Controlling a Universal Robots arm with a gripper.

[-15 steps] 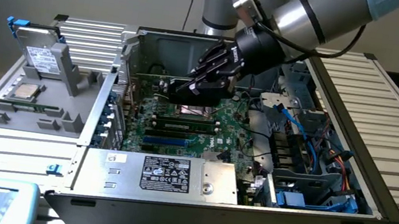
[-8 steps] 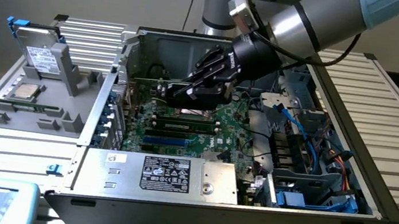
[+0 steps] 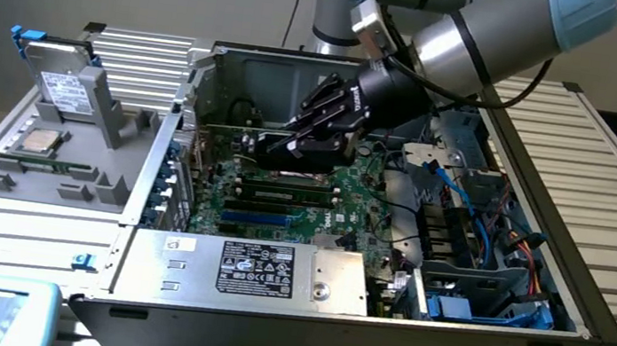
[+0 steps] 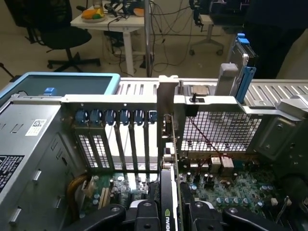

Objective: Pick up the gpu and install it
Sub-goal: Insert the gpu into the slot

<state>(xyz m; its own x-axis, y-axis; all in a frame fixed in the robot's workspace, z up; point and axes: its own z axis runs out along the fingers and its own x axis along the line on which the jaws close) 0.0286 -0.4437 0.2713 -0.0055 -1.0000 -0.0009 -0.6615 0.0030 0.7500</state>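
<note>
Your claw [image 3: 303, 143] is clamped narrow on the gpu [image 4: 168, 197], which stands on edge between its fingers; the card's silver bracket [image 4: 165, 113] rises just ahead of the claw, at the case's slotted rear wall [image 4: 115, 103]; the motherboard [image 3: 279, 209] lies directly beneath the claw.

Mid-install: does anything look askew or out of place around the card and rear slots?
The gripper holds the gpu upright in its jaws. Its silver bracket rises above the row of slot covers, so the card looks not fully seated. Nothing else stands out.
</note>
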